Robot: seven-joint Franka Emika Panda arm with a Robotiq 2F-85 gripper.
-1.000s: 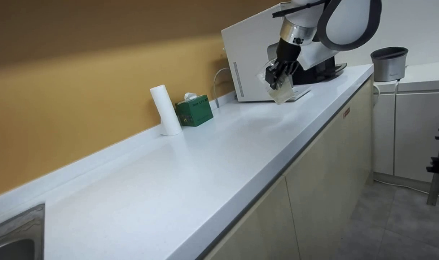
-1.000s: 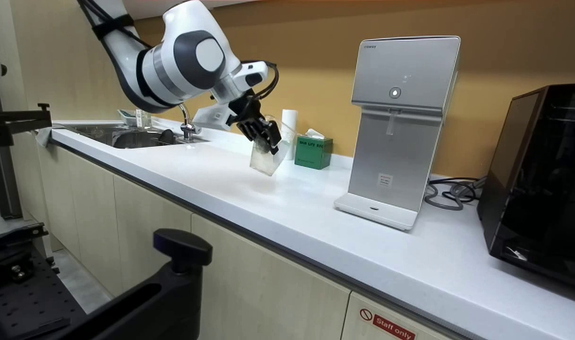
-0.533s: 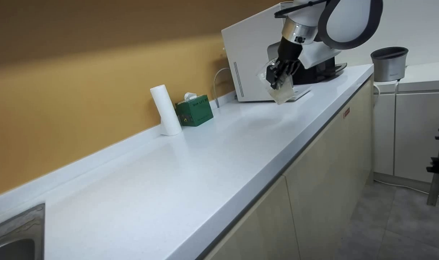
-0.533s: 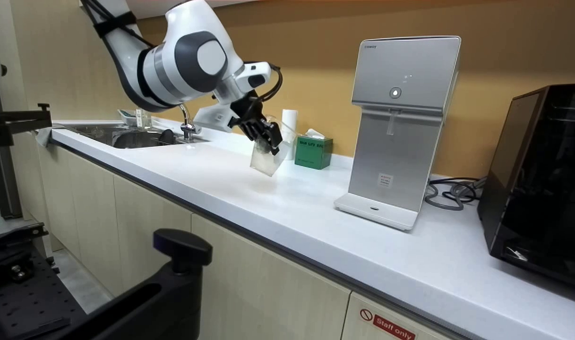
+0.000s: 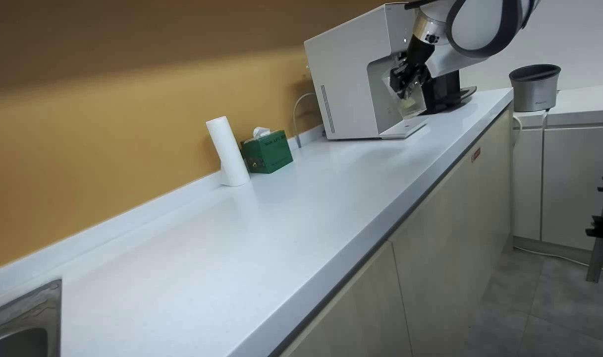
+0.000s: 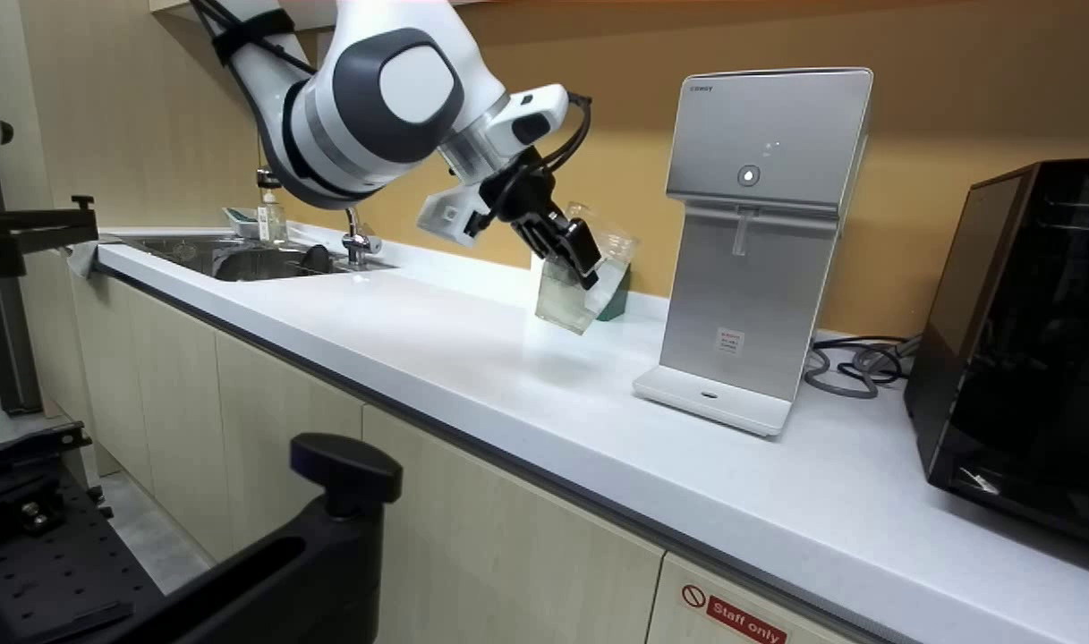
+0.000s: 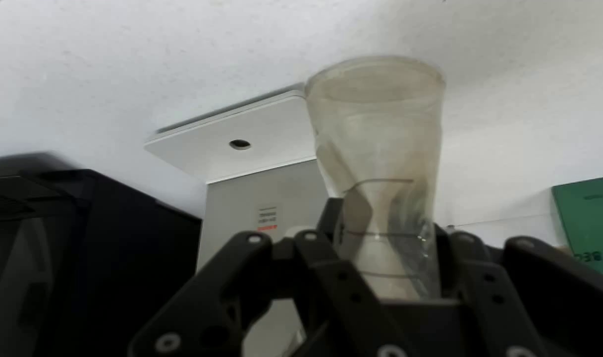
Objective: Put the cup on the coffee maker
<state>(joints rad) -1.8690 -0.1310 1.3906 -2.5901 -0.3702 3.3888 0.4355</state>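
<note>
**Black gripper (image 5: 411, 85) is grasping the small, clear, tapered cup (image 5: 413, 105) over the long white counter (image 5: 281, 223)**

In an exterior view, the cup is hanging tilted, overlapping the side of the coffee maker (image 5: 351, 82), a tall boxy machine with a white side panel; the depth between them cannot be told here. Along the ochre wall (image 5: 133, 139), a white cylindrical roll (image 5: 228, 151) is standing just beside a dark green tissue box (image 5: 269, 152). A dark grey bucket-like pot (image 5: 535, 91) is standing beyond the counter's far end.

In an exterior view, the cup is hovering above the counter, well apart from the coffee maker's flat white tray (image 6: 710, 401) and mostly hiding the green box. White surface is stretching between cup and tray, the counter's front edge running diagonally. The machine's silver-grey front is bearing a brand mark (image 6: 701, 88), apparently "COWAY", and its spout (image 6: 741, 233) is hanging over the tray. Tangled cables (image 6: 875, 360) and a glossy black boxy appliance (image 6: 1027, 358) are occupying the side away from the cup. A red sign (image 6: 746, 620) is reading "Staff only".

In the wrist view, black fingers (image 7: 330, 218) are clasping the cup from both sides, the tray showing past it. A red-lined sticker (image 7: 267, 218) is too blurred for reading; inverted letters are marking the green box.
</note>
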